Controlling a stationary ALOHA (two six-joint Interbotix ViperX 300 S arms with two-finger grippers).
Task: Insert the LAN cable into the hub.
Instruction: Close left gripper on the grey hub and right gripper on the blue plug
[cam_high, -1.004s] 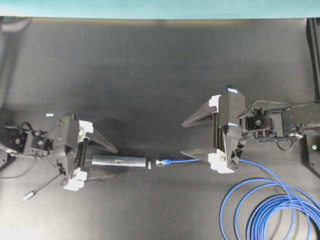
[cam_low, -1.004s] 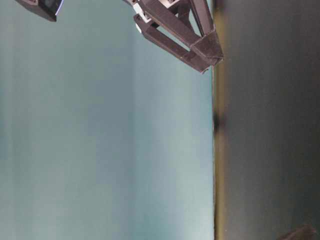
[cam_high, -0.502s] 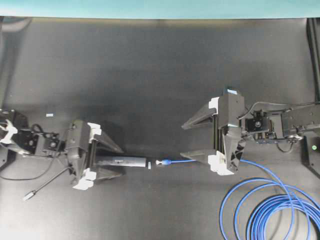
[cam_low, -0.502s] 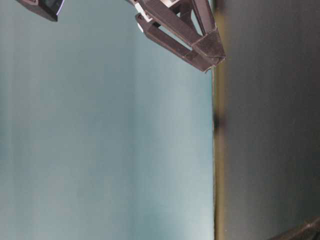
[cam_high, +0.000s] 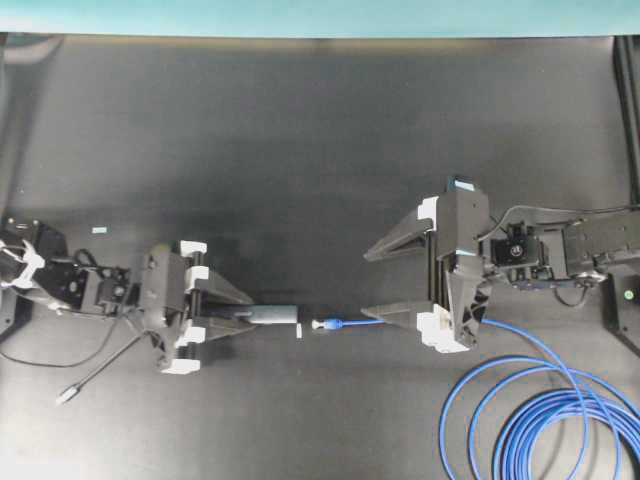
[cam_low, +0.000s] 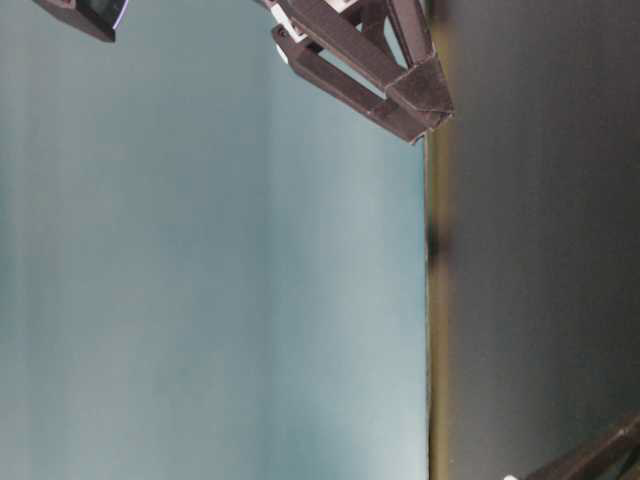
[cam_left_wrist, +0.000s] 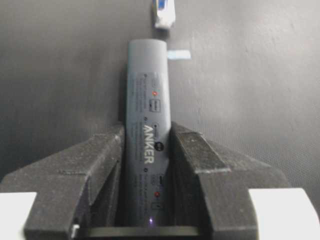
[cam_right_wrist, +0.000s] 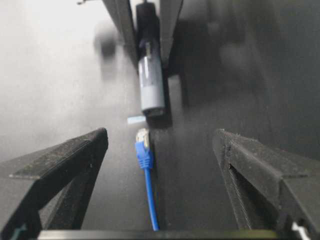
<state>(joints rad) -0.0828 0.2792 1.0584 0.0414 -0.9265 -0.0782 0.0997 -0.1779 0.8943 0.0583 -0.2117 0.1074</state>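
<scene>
The left wrist view shows the left gripper (cam_left_wrist: 146, 165) clamped on the slim dark-grey bar-shaped hub (cam_left_wrist: 147, 115), its white lettering readable; from overhead that is lost. The bright-blue LAN cable (cam_high: 520, 400) coils at five o'clock overhead, its plug (cam_right_wrist: 143, 142) just short of the hub's end. The right gripper (cam_high: 392, 280) stands wide open well above the cable. Black matte table (cam_high: 300, 130), teal wall (cam_low: 200, 300).

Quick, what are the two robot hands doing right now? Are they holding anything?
Left gripper: fingers closed on the hub.
Right gripper: open wide, holding nothing; the LAN cable lies well below its fingers, untouched.
</scene>
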